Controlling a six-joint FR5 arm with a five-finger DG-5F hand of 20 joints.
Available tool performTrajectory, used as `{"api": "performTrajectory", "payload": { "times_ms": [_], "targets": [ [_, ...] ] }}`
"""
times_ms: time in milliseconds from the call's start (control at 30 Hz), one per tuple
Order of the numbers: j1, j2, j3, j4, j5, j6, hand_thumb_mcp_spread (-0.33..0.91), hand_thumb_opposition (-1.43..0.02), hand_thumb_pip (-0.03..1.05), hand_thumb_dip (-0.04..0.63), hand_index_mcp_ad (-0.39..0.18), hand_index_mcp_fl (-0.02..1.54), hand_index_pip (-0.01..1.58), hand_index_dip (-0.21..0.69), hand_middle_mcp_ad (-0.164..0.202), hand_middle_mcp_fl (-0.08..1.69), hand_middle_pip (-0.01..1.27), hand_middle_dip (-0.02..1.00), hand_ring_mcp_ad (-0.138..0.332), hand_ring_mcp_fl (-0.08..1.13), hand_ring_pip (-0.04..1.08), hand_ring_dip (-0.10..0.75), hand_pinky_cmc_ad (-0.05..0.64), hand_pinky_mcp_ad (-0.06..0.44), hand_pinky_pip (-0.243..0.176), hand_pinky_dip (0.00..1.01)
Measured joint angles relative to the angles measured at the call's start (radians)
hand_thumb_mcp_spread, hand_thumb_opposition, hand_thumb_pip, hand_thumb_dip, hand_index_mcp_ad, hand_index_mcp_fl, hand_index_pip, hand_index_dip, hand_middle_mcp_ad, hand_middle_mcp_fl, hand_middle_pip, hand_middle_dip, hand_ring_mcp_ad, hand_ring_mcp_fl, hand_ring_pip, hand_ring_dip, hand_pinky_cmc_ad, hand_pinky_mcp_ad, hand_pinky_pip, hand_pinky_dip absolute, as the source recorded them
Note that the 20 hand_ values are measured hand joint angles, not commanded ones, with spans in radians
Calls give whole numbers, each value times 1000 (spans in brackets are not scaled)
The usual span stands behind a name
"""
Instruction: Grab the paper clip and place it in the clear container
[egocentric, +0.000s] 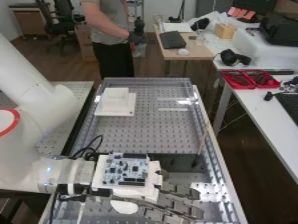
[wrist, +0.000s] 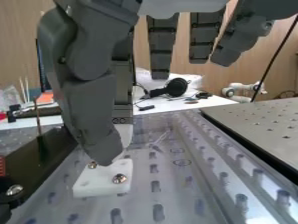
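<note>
In the high view the dark grey hand (egocentric: 178, 192) is at the near part of the bench, its fingers stretched out to the right and open. From the wrist, the same hand (wrist: 90, 107) shows a large thumb hanging close above a small white block with screws (wrist: 102, 179); I cannot tell whether they touch. Nothing is visibly held. On the clear perforated surface (wrist: 154, 186) lies a thin pale streak (wrist: 160, 138), and beside it are faint oval outlines (wrist: 181, 162); I cannot tell whether any of these is the paper clip or the clear container.
A white stepped block (egocentric: 116, 102) stands at the bench's far left. A thin brown stick (egocentric: 201, 145) rises near the right edge, beside a dark strip (egocentric: 178, 161) across the bench. Red trays (egocentric: 249, 79) rest on the side table.
</note>
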Motion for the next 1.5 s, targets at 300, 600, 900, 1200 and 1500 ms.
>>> {"api": "performTrajectory", "payload": {
  "times_ms": [300,600,900,1200,1500],
  "targets": [
    [2,9,1,1,5,30,632,-951,417,265,-197,848,1047,218,59,215,152,126,180,63,103,-38,349,168,-77,143],
    [6,60,-5,-5,10,66,632,-958,417,265,-197,876,1004,218,58,230,152,126,178,65,101,-38,346,168,-77,147],
    [16,146,-47,15,21,105,632,-958,417,265,-197,887,990,218,58,234,152,126,178,65,112,-38,346,171,-75,145],
    [98,306,-174,75,67,140,628,-958,417,269,-188,894,990,218,58,230,150,126,178,65,112,-38,346,168,-75,159],
    [263,409,-289,156,156,169,632,-969,417,265,-188,922,955,225,58,251,148,126,176,65,112,-38,346,168,-75,161]
  ]
}}
